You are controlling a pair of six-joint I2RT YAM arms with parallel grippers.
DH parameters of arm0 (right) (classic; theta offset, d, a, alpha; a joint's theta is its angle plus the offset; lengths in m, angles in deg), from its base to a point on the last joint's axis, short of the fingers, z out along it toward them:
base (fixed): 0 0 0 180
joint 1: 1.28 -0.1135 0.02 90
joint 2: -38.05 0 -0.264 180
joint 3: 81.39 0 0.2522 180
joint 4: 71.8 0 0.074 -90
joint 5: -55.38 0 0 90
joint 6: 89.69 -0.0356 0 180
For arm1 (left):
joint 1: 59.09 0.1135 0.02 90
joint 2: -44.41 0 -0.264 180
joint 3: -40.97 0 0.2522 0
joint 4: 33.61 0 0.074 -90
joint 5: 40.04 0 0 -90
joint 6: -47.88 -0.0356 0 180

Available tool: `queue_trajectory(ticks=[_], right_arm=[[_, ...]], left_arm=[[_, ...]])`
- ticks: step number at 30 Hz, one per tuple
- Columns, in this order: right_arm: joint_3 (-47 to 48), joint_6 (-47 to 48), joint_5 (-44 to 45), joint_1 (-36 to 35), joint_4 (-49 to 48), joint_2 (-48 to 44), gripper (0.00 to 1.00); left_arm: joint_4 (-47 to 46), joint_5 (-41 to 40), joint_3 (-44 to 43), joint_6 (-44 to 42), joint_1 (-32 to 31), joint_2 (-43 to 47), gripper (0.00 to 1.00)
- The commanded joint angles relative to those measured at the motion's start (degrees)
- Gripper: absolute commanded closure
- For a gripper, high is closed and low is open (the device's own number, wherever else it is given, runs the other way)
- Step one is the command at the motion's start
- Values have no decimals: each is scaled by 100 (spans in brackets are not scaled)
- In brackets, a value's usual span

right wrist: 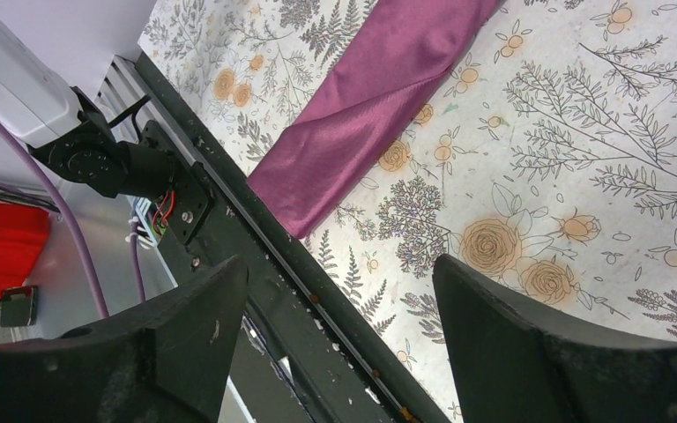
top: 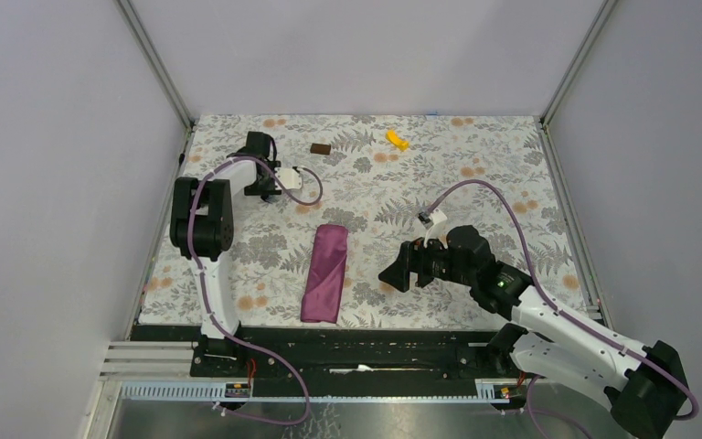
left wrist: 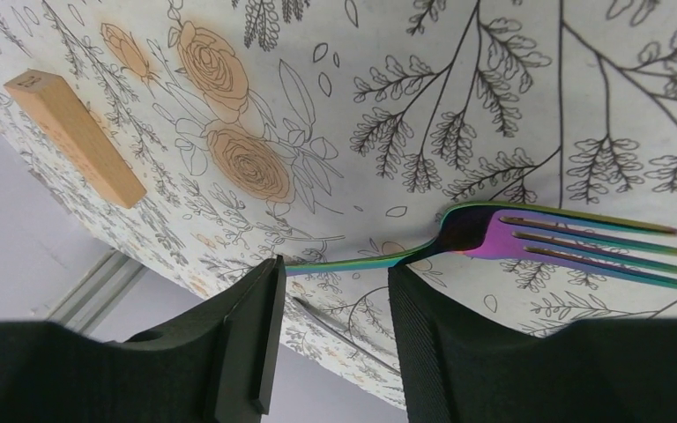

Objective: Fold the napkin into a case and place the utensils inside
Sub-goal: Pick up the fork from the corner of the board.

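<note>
The plum napkin (top: 324, 273) lies folded into a long narrow strip near the table's front edge; its near end also shows in the right wrist view (right wrist: 379, 115). A fork (left wrist: 573, 240) with an iridescent purple head lies on the floral cover. Its slim handle runs across just beyond the tips of my left gripper (left wrist: 335, 282), whose jaws stand apart around it without touching it. In the top view the left gripper (top: 265, 187) sits at the far left of the table. My right gripper (top: 391, 274) hovers wide open and empty, right of the napkin (right wrist: 339, 291).
A small brown block (top: 321, 148) and a yellow piece (top: 398, 139) lie near the back edge. The wooden block (left wrist: 75, 137) is also left of the fork in the left wrist view. The black front rail (right wrist: 256, 238) runs beneath the right gripper. Grey walls enclose the table.
</note>
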Motion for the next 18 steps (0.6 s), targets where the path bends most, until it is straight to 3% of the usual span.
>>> queue_trajectory(ticks=[1,10,18], right_arm=[[-2,-36,80,52,-26,-117,17],[46,-15,38,46,-35,-69,18],[44,-63,-1,53,-37,-192,19]], left_arm=[[607,577,-107,454,-70,-438,49],[895,860,-639,1480,-251,-824,51],[1377,1241,-1142,2856,-393,-1357,59]])
